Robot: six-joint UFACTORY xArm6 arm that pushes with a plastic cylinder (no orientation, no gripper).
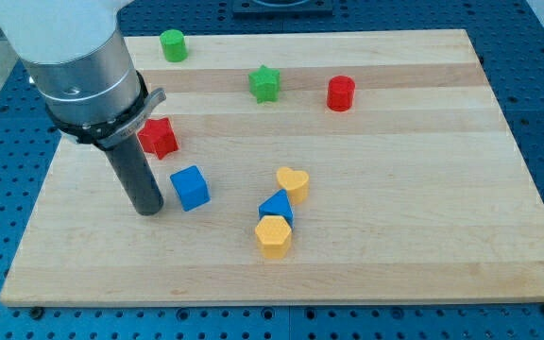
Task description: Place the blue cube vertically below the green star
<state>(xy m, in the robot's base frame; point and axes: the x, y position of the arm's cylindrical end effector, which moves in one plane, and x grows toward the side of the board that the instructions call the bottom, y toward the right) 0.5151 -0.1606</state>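
Observation:
The blue cube (190,187) lies on the wooden board, left of centre. The green star (265,83) sits near the view's top, above and to the right of the cube. My tip (148,210) rests on the board just to the left of the blue cube, a small gap between them. The rod rises from it to the arm's grey body at the view's top left.
A red star (159,137) sits above the cube, beside the rod. A green cylinder (173,44) is at the top left, a red cylinder (341,93) right of the green star. A yellow heart (293,182), blue triangle (277,207) and yellow hexagon (274,236) cluster at centre.

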